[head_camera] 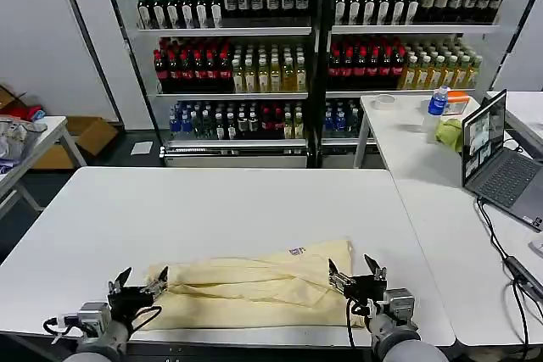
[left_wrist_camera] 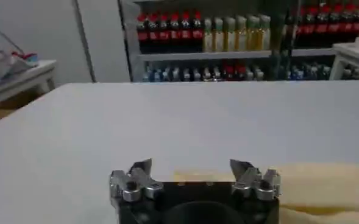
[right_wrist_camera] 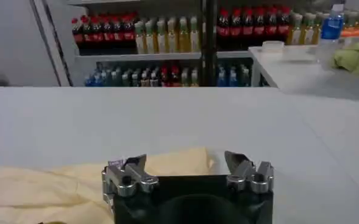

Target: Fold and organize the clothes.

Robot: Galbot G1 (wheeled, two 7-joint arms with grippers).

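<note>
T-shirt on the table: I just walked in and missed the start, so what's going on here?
A pale cream-yellow T-shirt lies partly folded near the front edge of the white table. The left gripper sits open at its left end and the right gripper open at its right end. Neither holds the fabric.

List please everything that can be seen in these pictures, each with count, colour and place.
T-shirt: one, pale cream-yellow, folded lengthwise near the front edge of the table.
Table: one, white, in front of the robot.
Side table: one, white, to the right.
Laptop: one, grey, open on the side table.
Water bottle: one, blue, far end of the side table.
Green cloth: one, beside the laptop.
Drink shelves: many bottles, dark, red, yellow, green, behind.
Left gripper: open, at the shirt's left end.
Right gripper: open, at the shirt's right end.
</note>
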